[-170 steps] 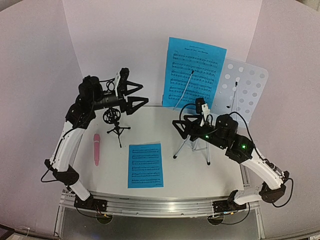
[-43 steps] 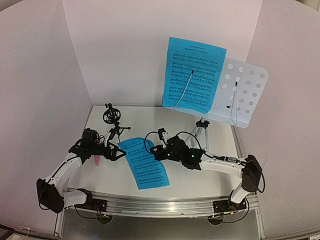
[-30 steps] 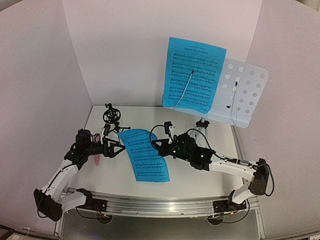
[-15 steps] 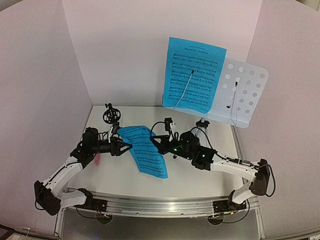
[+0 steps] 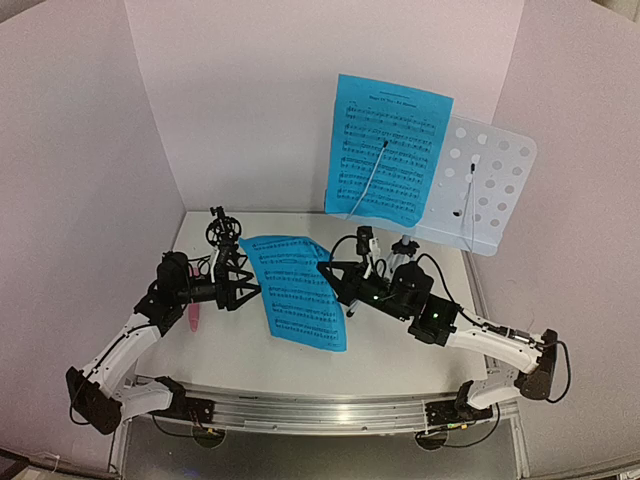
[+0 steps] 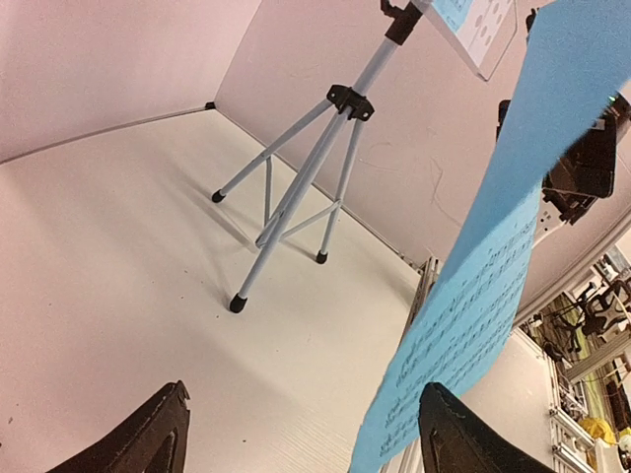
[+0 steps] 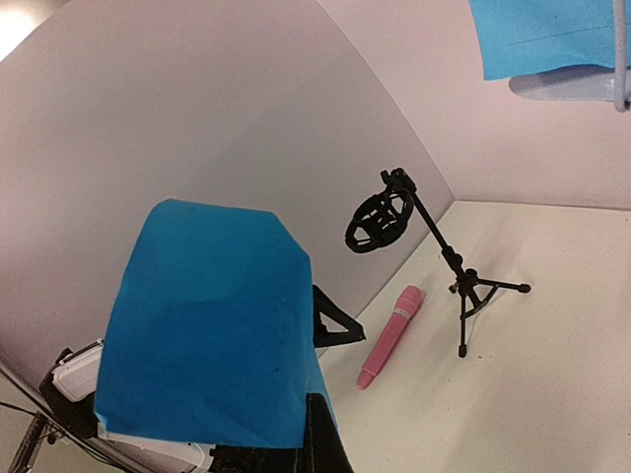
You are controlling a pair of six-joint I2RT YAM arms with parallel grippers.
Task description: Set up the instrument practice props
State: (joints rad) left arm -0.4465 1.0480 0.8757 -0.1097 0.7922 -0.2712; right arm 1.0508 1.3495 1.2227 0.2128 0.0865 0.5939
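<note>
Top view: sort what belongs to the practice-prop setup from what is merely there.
Job:
- music stand
- sheet-music page on the stand
- loose sheet-music page
- pink microphone
- black mic mount

Merely there:
- white table
- pink backdrop walls

Print on the upper sheet-music page (image 5: 388, 150) and the lower sheet-music page (image 5: 297, 290) is too small to read.

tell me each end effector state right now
left end effector: open, gripping nothing
right end effector: shut on the lifted blue sheet-music page
</note>
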